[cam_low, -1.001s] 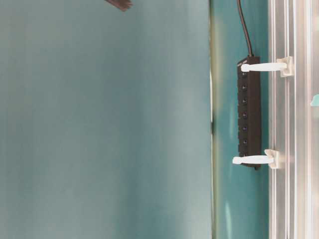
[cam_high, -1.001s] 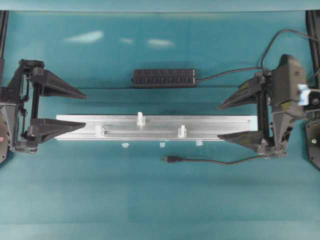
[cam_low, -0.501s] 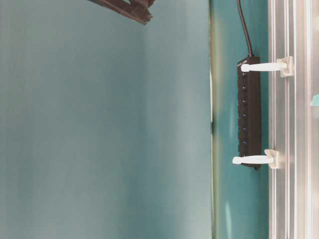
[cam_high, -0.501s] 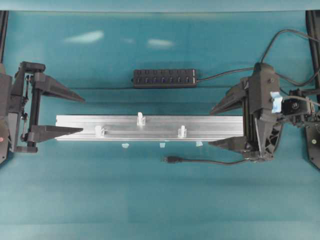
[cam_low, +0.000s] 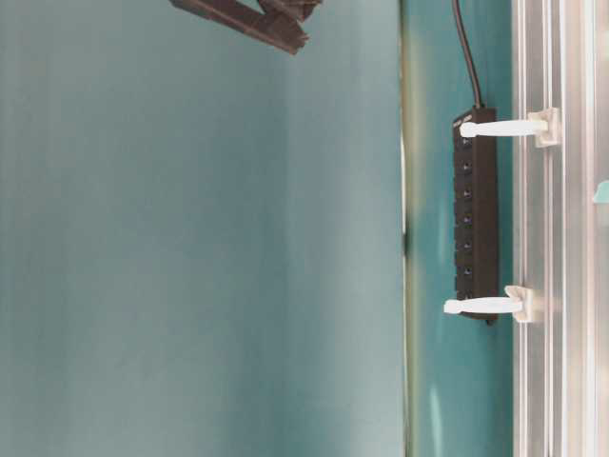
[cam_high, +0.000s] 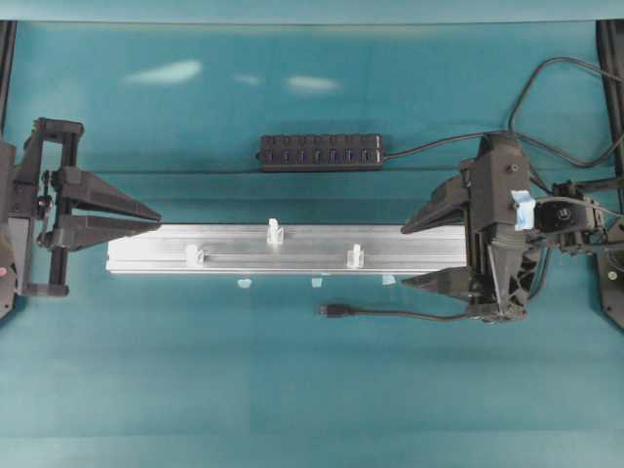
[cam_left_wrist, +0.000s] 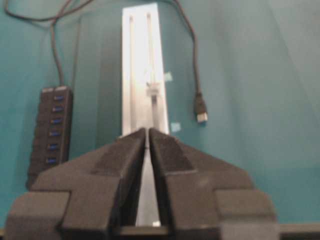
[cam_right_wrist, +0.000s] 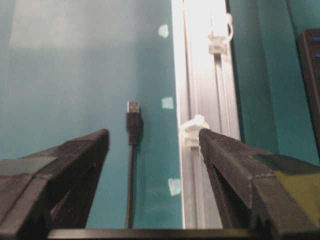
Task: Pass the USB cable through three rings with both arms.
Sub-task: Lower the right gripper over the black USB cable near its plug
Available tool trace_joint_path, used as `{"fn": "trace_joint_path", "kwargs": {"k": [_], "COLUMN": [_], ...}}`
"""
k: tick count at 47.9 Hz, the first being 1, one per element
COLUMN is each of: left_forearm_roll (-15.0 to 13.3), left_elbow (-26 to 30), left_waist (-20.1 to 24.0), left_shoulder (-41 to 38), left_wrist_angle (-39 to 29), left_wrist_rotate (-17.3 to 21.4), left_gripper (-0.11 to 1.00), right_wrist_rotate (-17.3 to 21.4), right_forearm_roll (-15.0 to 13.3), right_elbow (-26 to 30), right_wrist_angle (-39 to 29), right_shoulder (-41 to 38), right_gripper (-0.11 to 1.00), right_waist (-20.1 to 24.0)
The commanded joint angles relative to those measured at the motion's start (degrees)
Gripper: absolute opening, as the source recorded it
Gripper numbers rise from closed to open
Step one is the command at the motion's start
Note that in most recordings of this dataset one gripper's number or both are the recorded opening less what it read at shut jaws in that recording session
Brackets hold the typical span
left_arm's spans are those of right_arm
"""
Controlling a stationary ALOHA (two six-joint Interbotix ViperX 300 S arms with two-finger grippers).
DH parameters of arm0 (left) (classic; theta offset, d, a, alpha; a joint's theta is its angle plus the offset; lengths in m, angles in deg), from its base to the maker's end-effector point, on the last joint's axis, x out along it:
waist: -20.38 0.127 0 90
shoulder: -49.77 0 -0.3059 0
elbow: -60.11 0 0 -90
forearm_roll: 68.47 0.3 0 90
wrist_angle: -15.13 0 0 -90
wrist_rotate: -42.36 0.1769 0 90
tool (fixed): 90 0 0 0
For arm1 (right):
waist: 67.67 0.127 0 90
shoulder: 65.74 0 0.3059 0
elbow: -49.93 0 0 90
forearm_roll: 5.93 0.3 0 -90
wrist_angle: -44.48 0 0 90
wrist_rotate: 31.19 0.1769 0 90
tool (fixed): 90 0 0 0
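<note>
USB cable (cam_high: 409,314): thin black cord lying loose on the teal surface (cam_high: 292,390), just on the near side of the rail. Its plug (cam_right_wrist: 133,116) is a small black moulded block with a bright metal tip, pointing toward the left arm's side. Nothing grips it.

Rail (cam_high: 292,249): long silver aluminium extrusion, brushed, with lengthwise grooves. Three rings stand on it, whitish and translucent, each on a small square base: one near the left end (cam_high: 194,255), one mid-rail on the far groove (cam_high: 275,232), one toward the right (cam_high: 356,256). From table level two of them read as slim white loops (cam_low: 485,306) projecting from the rail. Three pale tape bits (cam_high: 316,283) sit on the surface along the rail's near edge.

Right end effector (cam_high: 421,252): black wedge-shaped fingers, matte, set moderately apart and holding nothing; in its wrist view the cable runs up between them, nearer the left finger (cam_right_wrist: 75,165), apart from both.

Left end effector (cam_high: 154,216): wedge fingers drawn nearly together, a thin slit between the tips, empty, poised at the rail's left end.

Beyond the rail: black multi-port hub bar (cam_high: 320,151), rectangular, with a row of blue-lit ports.
</note>
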Motion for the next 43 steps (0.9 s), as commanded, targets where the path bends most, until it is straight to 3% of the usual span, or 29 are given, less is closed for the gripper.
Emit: {"fn": "trace_joint_path", "kwargs": {"k": [1,11,16,43], "left_forearm_roll": [0.18,0.18,0.18,0.18], "left_elbow": [0.62,0.53,0.53,-0.97], "left_waist": [0.18,0.09,-0.09,-0.26], "left_shoulder": [0.09,0.18,0.35,5.98], "left_wrist_angle": [0.26,-0.18,-0.18,-0.26], "left_wrist_rotate": [-0.09,-0.53,-0.62,-0.97], "left_gripper": [0.24,0.57,0.7,0.69], "right_wrist_rotate": [0.62,0.26,0.18,0.26], "right_forearm_roll": [0.09,0.0,0.0,-0.18], "right_elbow": [2.11,5.1,6.59,14.41], "right_wrist_angle": [-1.58,-7.12,-8.44,-17.4], "right_shoulder": [-0.53,-3.96,-5.54,-15.91], "right_gripper": [0.47,0.78,0.83,0.81], "right_waist": [0.09,0.26,0.53,4.39]}}
